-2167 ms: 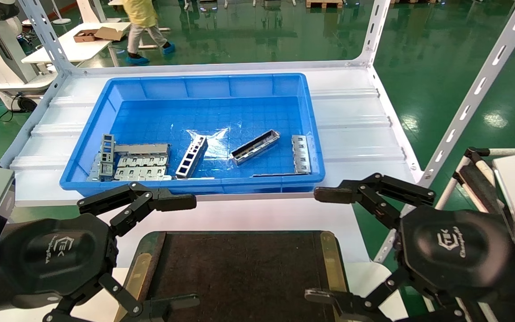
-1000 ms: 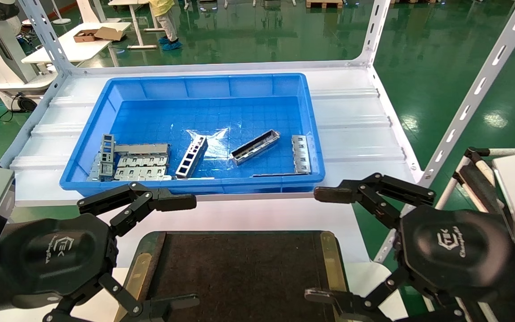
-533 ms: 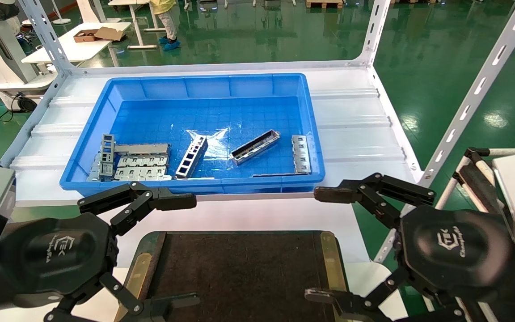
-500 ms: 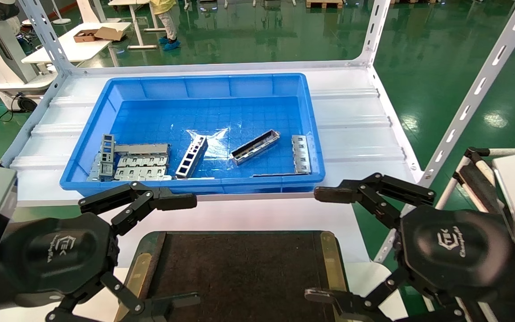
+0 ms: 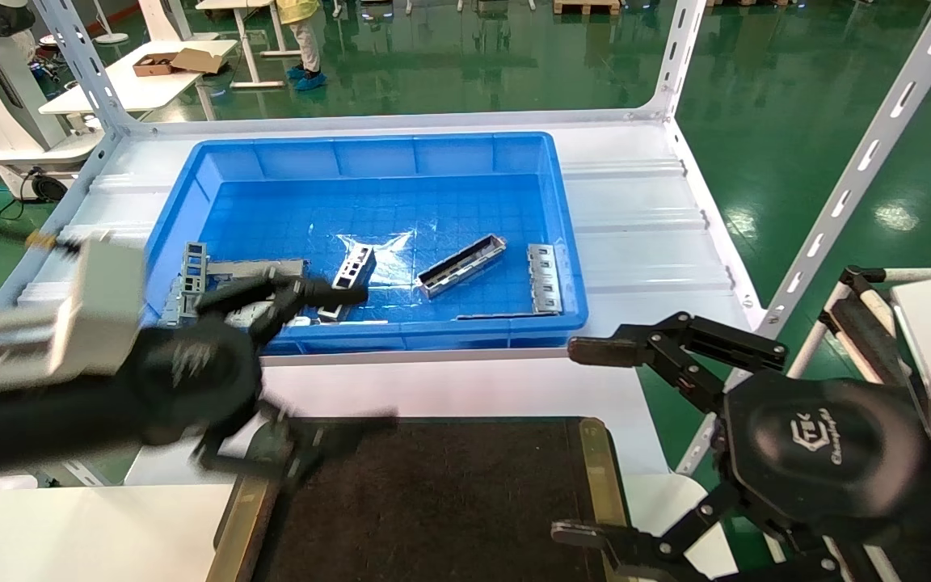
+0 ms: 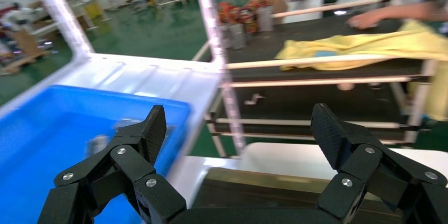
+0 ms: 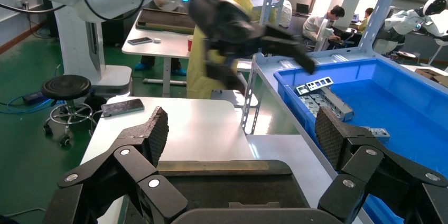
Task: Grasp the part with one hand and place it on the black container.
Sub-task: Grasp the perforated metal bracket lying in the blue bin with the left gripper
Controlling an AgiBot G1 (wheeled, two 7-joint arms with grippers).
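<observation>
The part (image 5: 461,266) lies slantwise on the floor of the blue bin (image 5: 368,153), right of its middle; the left gripper (image 5: 328,356) hangs over the bin's near rim, fingers spread wide, empty; the right gripper (image 5: 587,440) sits beside the black container (image 5: 449,501), fingers open too.

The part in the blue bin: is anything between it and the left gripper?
Nothing visible. The left gripper, open, is over the blue bin's near rim; the part lies clear on the bin floor beyond, with the ladder-like strip beside that path.
</observation>
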